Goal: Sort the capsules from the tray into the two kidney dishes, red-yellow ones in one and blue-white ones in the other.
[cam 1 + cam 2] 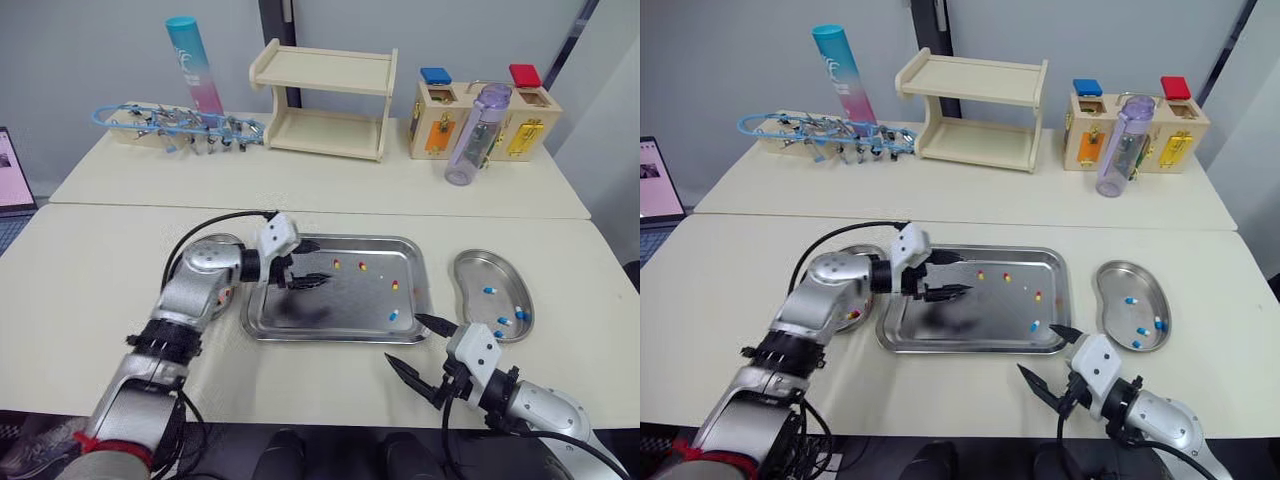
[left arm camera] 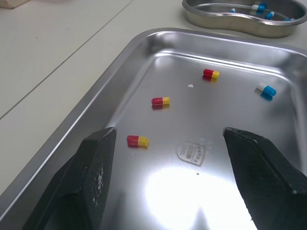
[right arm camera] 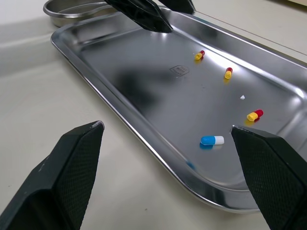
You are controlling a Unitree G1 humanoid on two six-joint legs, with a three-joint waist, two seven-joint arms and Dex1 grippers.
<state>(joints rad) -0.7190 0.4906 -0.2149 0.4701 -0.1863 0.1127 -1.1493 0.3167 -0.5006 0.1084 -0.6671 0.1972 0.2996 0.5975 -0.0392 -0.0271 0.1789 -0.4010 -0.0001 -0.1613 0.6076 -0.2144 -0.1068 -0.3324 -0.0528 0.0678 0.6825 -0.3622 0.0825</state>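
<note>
In tray, red-yellow capsule lies seemingly just beyond left end effector.

Wooden shelf, purple bottle, laptop at rear.

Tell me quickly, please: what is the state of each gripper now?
Left gripper: open, empty, above the tray.
Right gripper: open, empty, beside the tray.

head looks down; wrists (close) share tray.
</note>
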